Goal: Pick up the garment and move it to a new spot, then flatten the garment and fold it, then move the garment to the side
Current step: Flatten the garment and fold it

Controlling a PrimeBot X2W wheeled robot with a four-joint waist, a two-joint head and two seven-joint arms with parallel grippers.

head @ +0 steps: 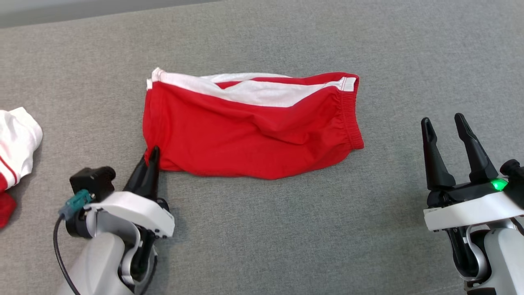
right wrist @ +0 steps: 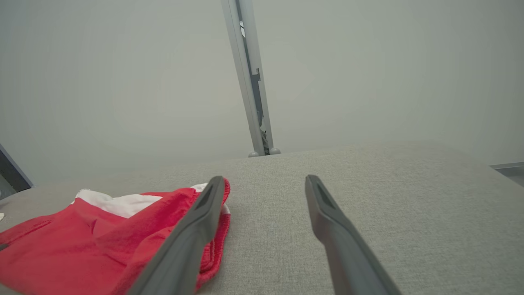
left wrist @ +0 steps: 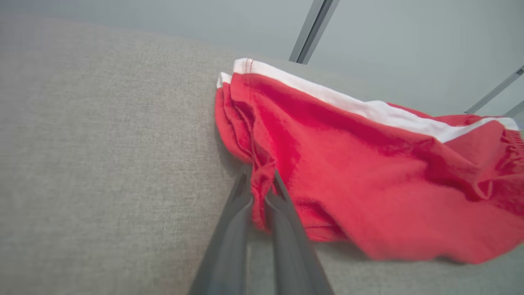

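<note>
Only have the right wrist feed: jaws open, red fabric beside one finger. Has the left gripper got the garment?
Observer: Yes. In the left wrist view the left gripper is shut on a bunched fold of the red garment.
Operator: Which end?
Observer: Head view: its near left corner. The elastic waistband is at the opposite end, toward the right gripper.
Operator: Is my right finger touching it?
Observer: No. From the head view, bare grey surface lies between the right gripper and the waistband.
Operator: Anything else out there?
Observer: A red and white cloth lies at the left edge of the head view, apart from the garment.
</note>
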